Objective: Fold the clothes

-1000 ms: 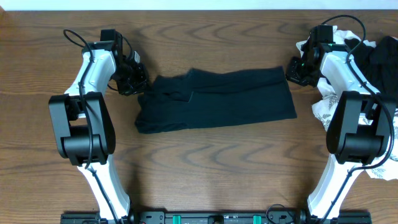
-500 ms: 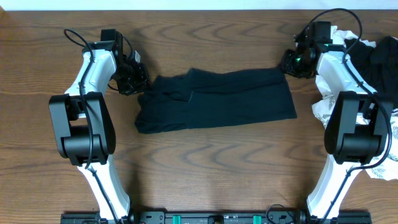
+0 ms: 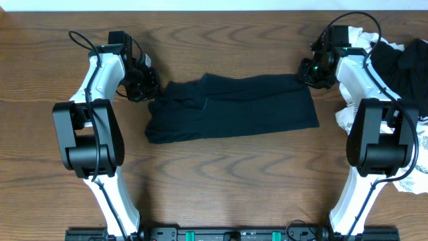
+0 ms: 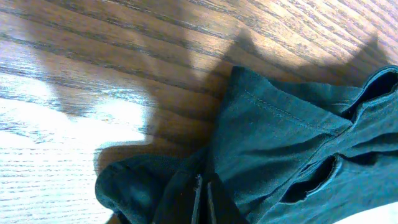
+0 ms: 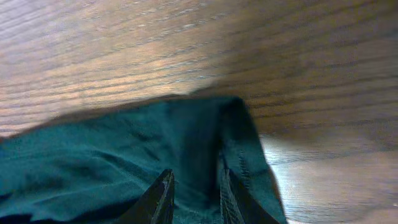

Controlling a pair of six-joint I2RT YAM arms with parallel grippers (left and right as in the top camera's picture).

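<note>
Black garment [image 3: 231,107] lies flat mid-counter [image 3: 221,174], with its long axis running left to right between the arms. Left fingers [image 3: 148,90] are pinched shut on its left end. Right fingers [image 3: 309,72] sit slightly apart, straddling the far right corner hem, not clamped yet afaict.

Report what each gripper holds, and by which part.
Left gripper pinches the black garment at its bunched left end. Right gripper holds nothing yet: its fingers stand apart over the far right corner.
</note>
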